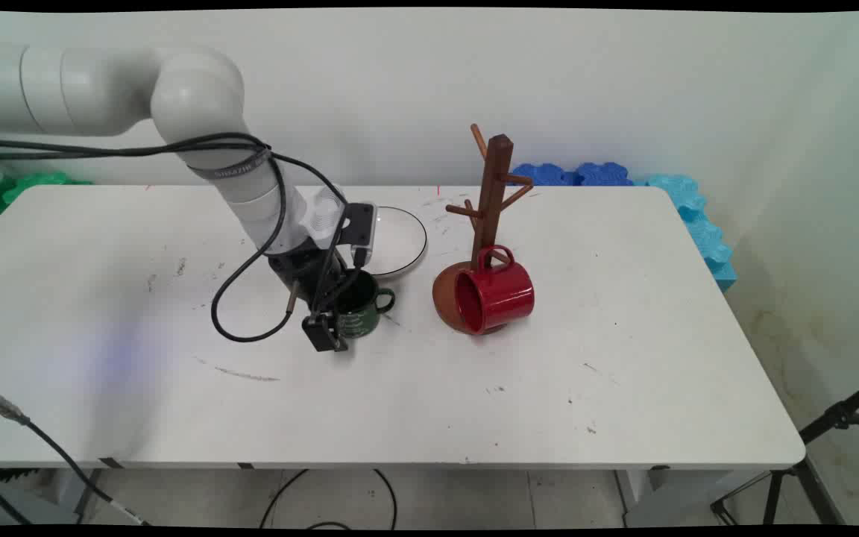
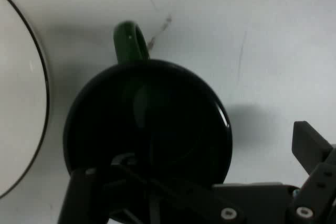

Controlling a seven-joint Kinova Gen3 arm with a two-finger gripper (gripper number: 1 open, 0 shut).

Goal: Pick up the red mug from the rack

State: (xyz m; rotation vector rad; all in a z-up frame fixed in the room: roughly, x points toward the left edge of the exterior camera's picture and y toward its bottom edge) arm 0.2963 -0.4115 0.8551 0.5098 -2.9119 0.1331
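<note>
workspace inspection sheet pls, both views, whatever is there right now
surface: white table, scuffed and marked
things: green mug upright; red mug on its side at the wooden mug tree; white plate behind the green mug
clutter: nothing seen
gripper: gripper open, one finger inside the green mug's rim, one outside
cables: black cables hang from the arm
surroundings: blue foam behind table, tripod at right

Robot lab: white table (image 1: pixel 400 403), bare wall, foam mats (image 1: pixel 690 209), tripod (image 1: pixel 810 462).
</note>
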